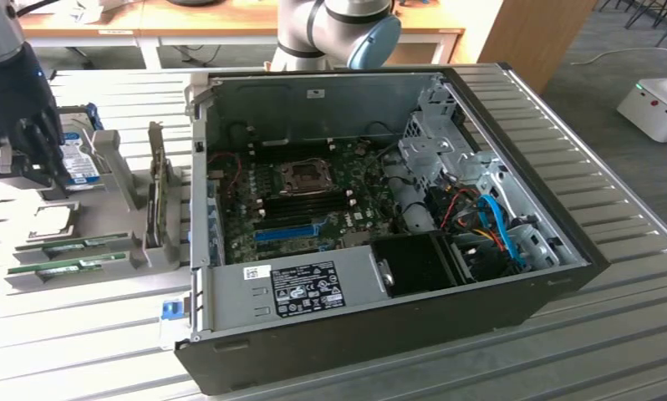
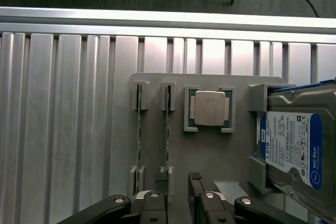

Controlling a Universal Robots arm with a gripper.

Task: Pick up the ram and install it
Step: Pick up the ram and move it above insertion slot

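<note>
The gripper [image 1: 33,180] [image 2: 177,179] hung over a grey holder [image 1: 116,180] [image 2: 210,156] on the slatted metal table [image 1: 623,334] [image 2: 63,129], on the exterior view's left of the open computer case [image 1: 345,347]. Its dark fingers [image 2: 195,182] stood apart with nothing between them. In the wrist view they sat above one end of the ram [image 1: 85,243] [image 2: 167,129], touching nothing that could be made out.

The ram stood on its long edge in slotted posts of the holder. It lay between the second green stick [image 1: 57,268] [image 2: 138,135], which was parallel and just beside it, and the processor chip [image 1: 42,220] [image 2: 210,108] in its square recess. Both sticks carried pale stickers in the exterior view, but their print was too small to read. Faint marks on the chip's metal lid could not be read either.

At the holder's far side a hard drive [image 1: 79,154] [image 2: 294,140] stood on edge. Its blue-and-white label read "WD Blue" and "1.0TB", with the finer lines illegible.

Inside the case the green motherboard [image 1: 345,213] lay exposed with its processor socket [image 1: 306,175]. The power supply's black label [image 1: 306,288] showed a barcode and certification marks, none of them legible
</note>
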